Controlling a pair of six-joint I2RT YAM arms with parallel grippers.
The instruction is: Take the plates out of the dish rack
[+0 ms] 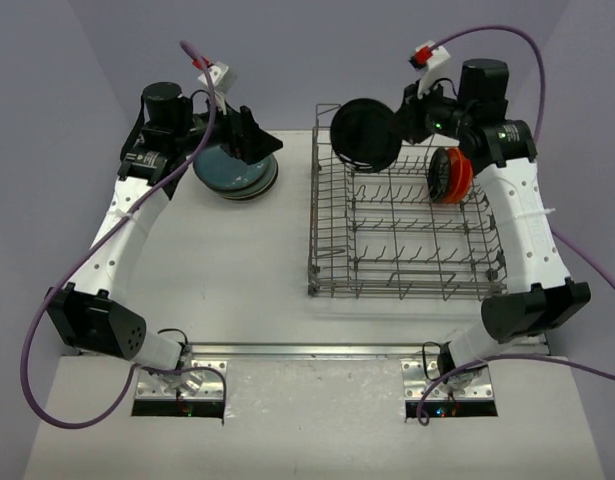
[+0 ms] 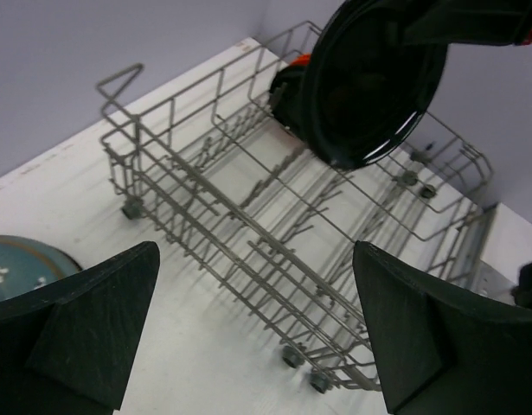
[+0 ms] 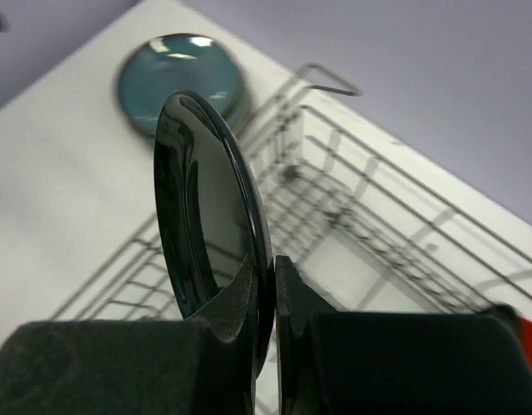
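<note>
My right gripper [image 1: 399, 112] is shut on the rim of the small black plate [image 1: 364, 134] and holds it on edge above the far left corner of the grey wire dish rack [image 1: 402, 280]. The black plate also shows in the right wrist view [image 3: 205, 216] and the left wrist view [image 2: 369, 82]. The orange-red plate [image 1: 451, 175] stands upright in the rack's far right part. A stack of teal plates [image 1: 235, 175] lies on the table at far left. My left gripper [image 1: 249, 135] is open and empty above that stack.
The rack's raised wire loop [image 2: 120, 82] is at its far left corner. The purple back wall stands close behind the rack and the stack. White table surface [image 1: 237, 270] lies between the stack and the rack.
</note>
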